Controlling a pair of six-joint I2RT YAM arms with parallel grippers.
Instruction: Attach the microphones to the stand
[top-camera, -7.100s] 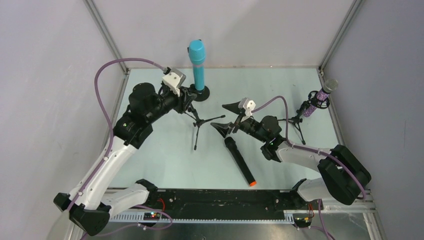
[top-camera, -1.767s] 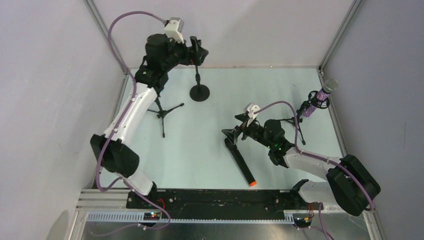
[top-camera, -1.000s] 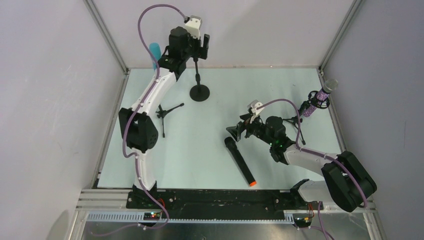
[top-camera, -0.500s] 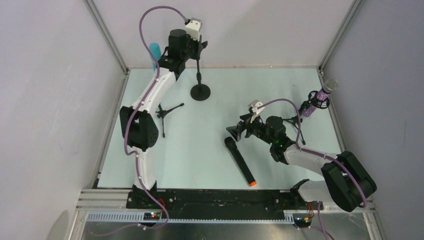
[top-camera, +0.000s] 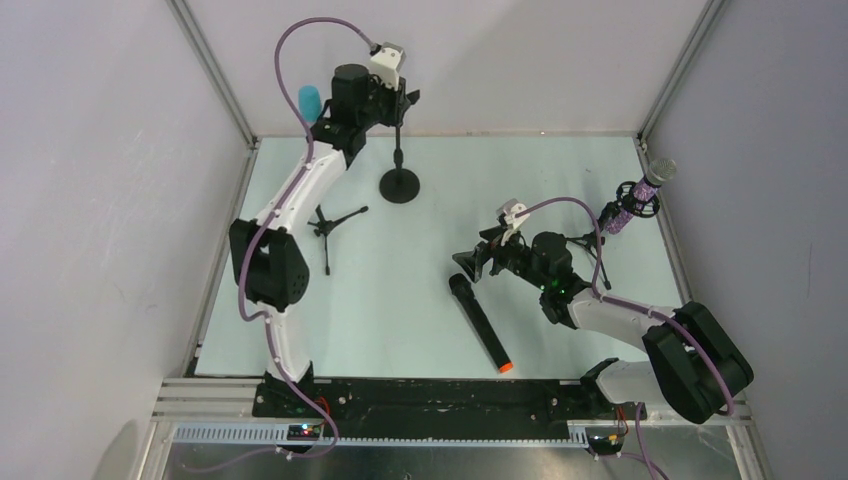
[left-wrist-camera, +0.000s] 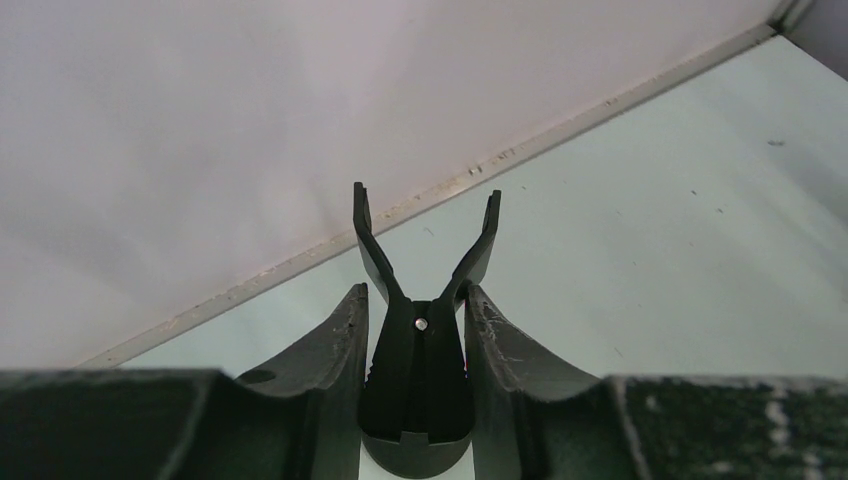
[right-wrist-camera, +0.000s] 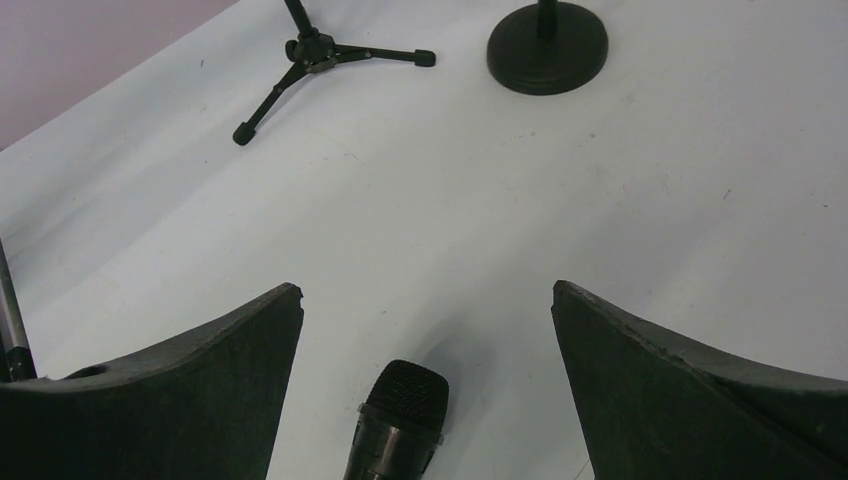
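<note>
The black microphone with an orange end (top-camera: 478, 322) lies on the table; its mesh head shows in the right wrist view (right-wrist-camera: 403, 398). My right gripper (top-camera: 474, 257) is open just above that head, its jaws wide on either side (right-wrist-camera: 425, 290). My left gripper (top-camera: 400, 100) is raised at the back and shut on the black clip (left-wrist-camera: 420, 360) atop the round-base stand (top-camera: 400, 184); the clip's two prongs spread in a V and hold nothing. The purple microphone (top-camera: 645, 187) sits tilted in a tripod stand at the right. A cyan microphone end (top-camera: 310, 99) shows behind my left arm.
A small black tripod stand (top-camera: 326, 225) stands at the left, also in the right wrist view (right-wrist-camera: 308, 52) beside the round base (right-wrist-camera: 547, 45). The back wall is close behind my left gripper. Metal frame posts run along both sides.
The cyan microphone has moved left with its tripod stand and now shows behind my left arm. My left gripper moved to the clip. My right gripper came over the black microphone's head, then stayed still.
</note>
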